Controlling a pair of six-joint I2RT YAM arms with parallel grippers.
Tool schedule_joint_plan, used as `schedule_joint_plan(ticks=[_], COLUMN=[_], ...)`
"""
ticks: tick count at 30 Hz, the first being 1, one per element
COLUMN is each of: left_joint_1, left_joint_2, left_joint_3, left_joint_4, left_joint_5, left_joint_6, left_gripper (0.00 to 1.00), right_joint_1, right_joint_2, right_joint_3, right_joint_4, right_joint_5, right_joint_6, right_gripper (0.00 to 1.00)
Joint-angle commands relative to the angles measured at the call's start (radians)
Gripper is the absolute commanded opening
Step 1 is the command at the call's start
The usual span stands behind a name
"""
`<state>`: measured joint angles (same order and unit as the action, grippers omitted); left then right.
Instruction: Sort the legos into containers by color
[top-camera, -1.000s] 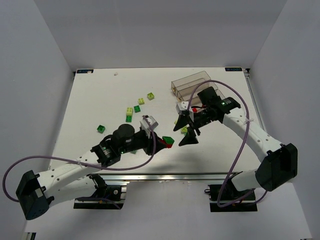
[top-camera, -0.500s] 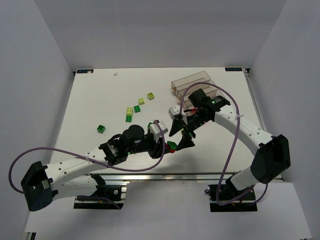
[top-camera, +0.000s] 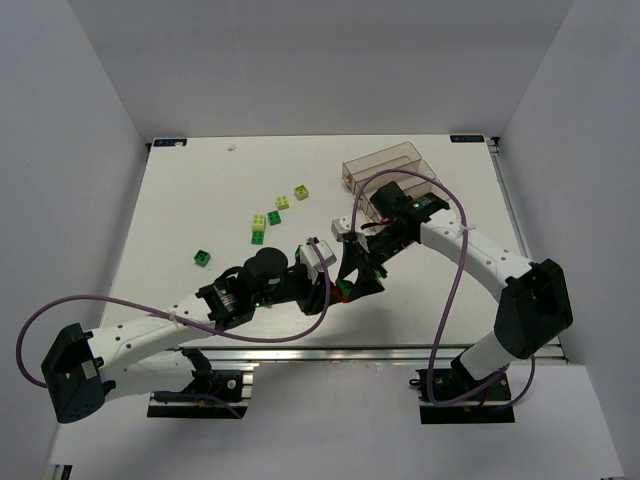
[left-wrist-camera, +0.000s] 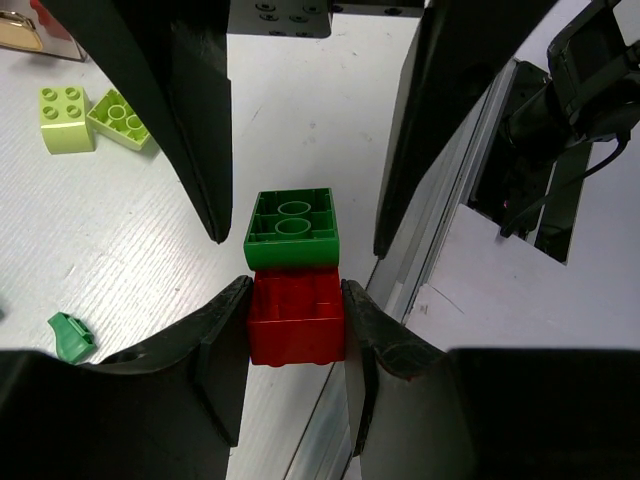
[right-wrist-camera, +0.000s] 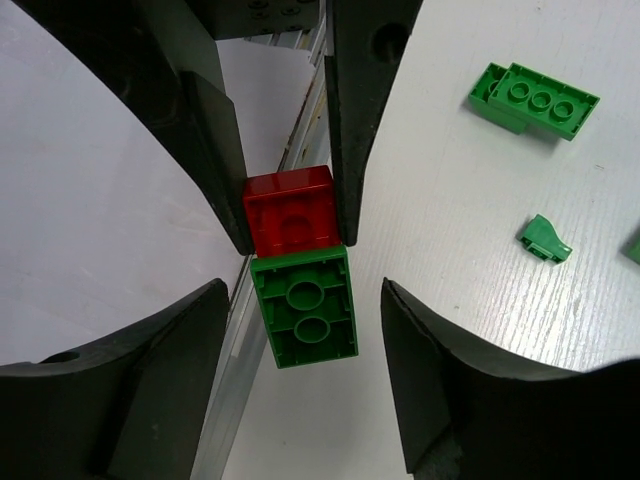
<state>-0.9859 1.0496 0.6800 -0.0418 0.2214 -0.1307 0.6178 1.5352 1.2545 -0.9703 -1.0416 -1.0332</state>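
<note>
My left gripper (left-wrist-camera: 296, 322) is shut on a red lego (left-wrist-camera: 296, 318) that has a dark green lego (left-wrist-camera: 292, 228) stuck to its far end. It holds the pair above the front part of the table, right of centre in the top view (top-camera: 340, 288). My right gripper (right-wrist-camera: 303, 300) is open and its fingers (left-wrist-camera: 195, 130) stand on either side of the green lego (right-wrist-camera: 305, 310) without touching it. The clear containers (top-camera: 385, 170) stand at the back right, behind the right arm.
Loose pale yellow-green legos (top-camera: 301, 192) and dark green legos (top-camera: 202, 258) lie left of centre. Two yellow-green legos (left-wrist-camera: 62, 118) and a small green piece (left-wrist-camera: 70, 337) lie near the left gripper. A long green lego (right-wrist-camera: 535, 97) lies on the table. The table's metal front rail (top-camera: 400, 350) is nearer to me than the grippers.
My left gripper has carried the red and green pair to the right. My right gripper has moved down-left to meet it and now straddles the green lego.
</note>
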Motion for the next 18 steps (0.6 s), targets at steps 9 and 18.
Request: schedule_joint_plan(ticks=[9,18], left_joint_1=[-0.005,-0.005], left_joint_2=[-0.007,0.010], left_joint_3=[0.027,0.027], left_joint_4=[0.014,0.013], left_joint_5=[0.006,0.009], left_joint_6=[0.013,0.020], left_gripper=[0.00,0.00], right_joint_1=[0.007,0.008], right_joint_2=[0.011,0.014], right_joint_3=[0.048,0.060], right_joint_4=[-0.041,-0.067], right_joint_5=[-0.017,-0.012], right_joint_6=[-0.059,-0.103], right_gripper=[0.51,0.30])
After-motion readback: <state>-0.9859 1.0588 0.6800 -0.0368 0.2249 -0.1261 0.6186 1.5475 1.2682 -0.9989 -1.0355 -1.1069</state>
